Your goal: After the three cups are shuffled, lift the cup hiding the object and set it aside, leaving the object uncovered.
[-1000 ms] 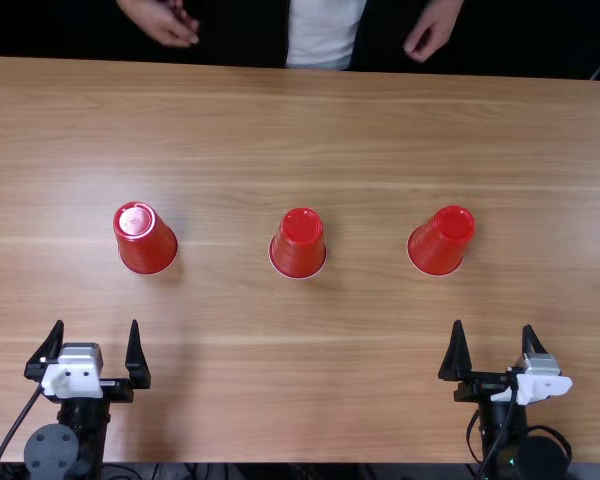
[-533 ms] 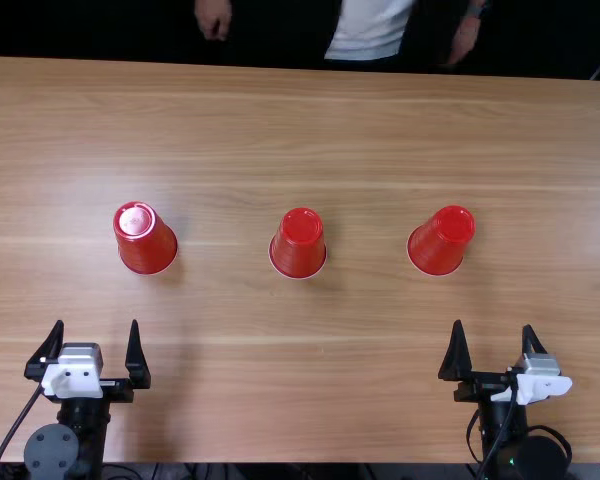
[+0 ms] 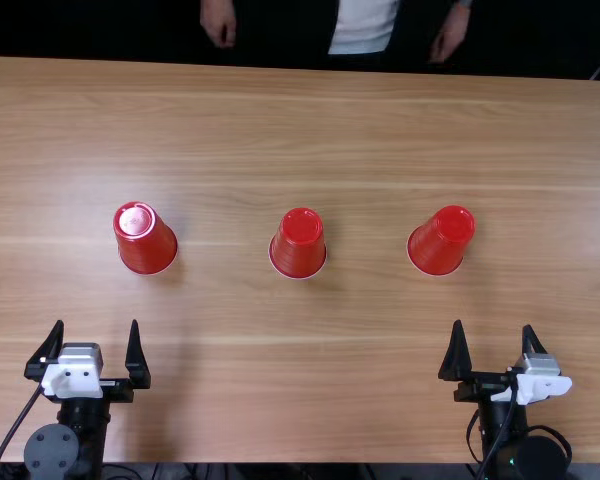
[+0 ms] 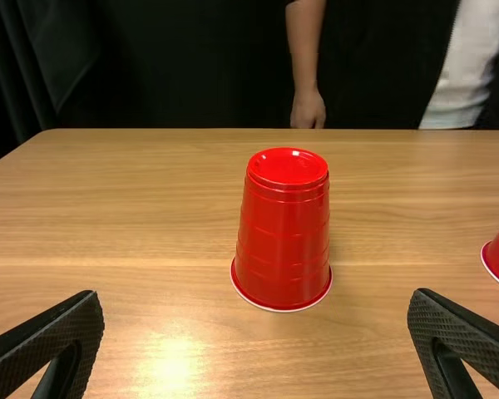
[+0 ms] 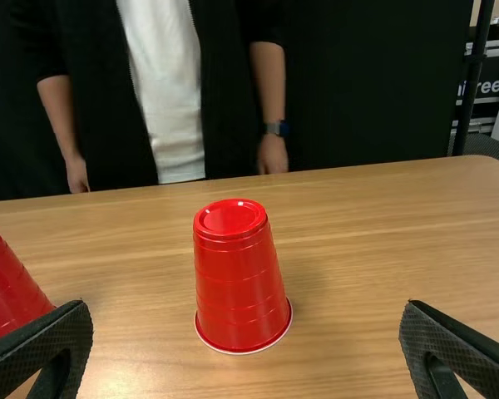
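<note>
The tabletop (image 3: 300, 130) is holding up three red cups, all sitting upside down in a row across its middle. No cup is being lifted yet, so the whole job is waiting to be done.

The left gripper (image 3: 95, 326) is sitting near the close edge with its fingers spread wide and nothing in them. It is facing the left cup (image 3: 144, 240). The right gripper (image 3: 492, 327) is sitting the same way, spread wide and holding nothing, facing the right cup (image 3: 441, 241). The middle cup (image 3: 299, 244) is standing between the other two, well apart from both.

The object is hiding under one cup, and nothing is showing me which one. Bare wood is lying between each gripper and its cup, so I am judging the way in to be easy. The hard part is picking the cup that is hiding it.
</note>
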